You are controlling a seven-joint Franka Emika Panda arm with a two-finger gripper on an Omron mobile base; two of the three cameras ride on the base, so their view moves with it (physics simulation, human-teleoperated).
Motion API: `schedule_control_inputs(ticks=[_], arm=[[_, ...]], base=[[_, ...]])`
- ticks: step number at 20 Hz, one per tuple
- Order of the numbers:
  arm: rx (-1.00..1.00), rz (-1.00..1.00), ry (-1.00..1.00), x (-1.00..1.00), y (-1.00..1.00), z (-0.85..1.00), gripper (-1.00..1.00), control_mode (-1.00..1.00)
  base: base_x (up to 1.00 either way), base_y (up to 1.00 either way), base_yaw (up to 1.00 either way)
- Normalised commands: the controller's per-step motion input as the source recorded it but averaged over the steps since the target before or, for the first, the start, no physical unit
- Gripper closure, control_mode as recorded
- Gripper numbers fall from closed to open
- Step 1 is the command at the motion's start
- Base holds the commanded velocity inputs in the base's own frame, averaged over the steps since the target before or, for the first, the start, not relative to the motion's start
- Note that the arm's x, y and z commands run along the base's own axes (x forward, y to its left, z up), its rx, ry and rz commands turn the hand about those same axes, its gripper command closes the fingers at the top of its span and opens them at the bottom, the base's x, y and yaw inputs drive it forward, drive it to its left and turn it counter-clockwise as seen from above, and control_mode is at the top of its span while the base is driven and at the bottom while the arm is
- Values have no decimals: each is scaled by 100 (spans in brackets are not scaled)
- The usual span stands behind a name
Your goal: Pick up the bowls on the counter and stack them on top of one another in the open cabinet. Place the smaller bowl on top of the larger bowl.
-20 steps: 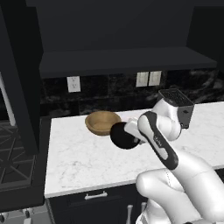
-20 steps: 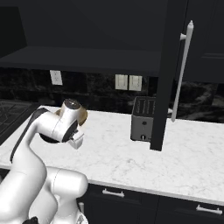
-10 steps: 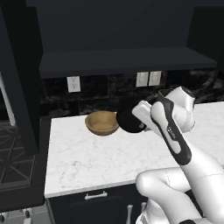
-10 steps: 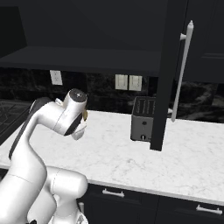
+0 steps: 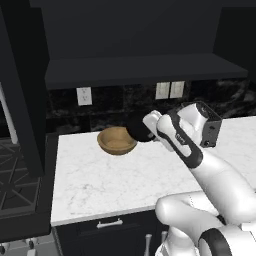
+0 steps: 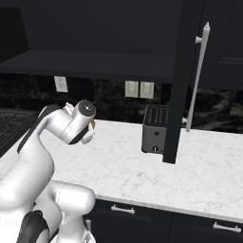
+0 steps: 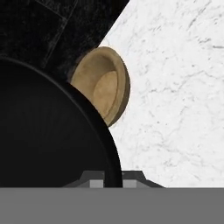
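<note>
**Black bowl aloft, wooden bowl waiting on the counter**

The gripper (image 5: 148, 131) is clamped on the rim of the smaller bowl (image 5: 138, 127), holding it in the air above the counter (image 5: 100, 175), near its back edge. The larger bowl (image 5: 116, 140) sits on the marble just beside and below it, toward the counter's left end (empty, upright). The open cabinet (image 5: 145, 70) shelf lies above both, but the carry likely goes down into the larger bowl. No legible writing or brands show anywhere.
</note>
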Motion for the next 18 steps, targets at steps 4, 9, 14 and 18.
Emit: schedule_control_inputs(ticks=[4, 9, 14, 18], arm=[[0, -1, 1, 78, 28, -4, 100, -100], [0, 0, 1, 57, 11, -29, 100, -100], [-1, 0, 0, 50, 6, -38, 100, -100], [-3, 0, 0, 26, 14, -48, 100, -100]], base=[[0, 0, 0], [0, 0, 0], [0, 0, 0], [0, 0, 0]])
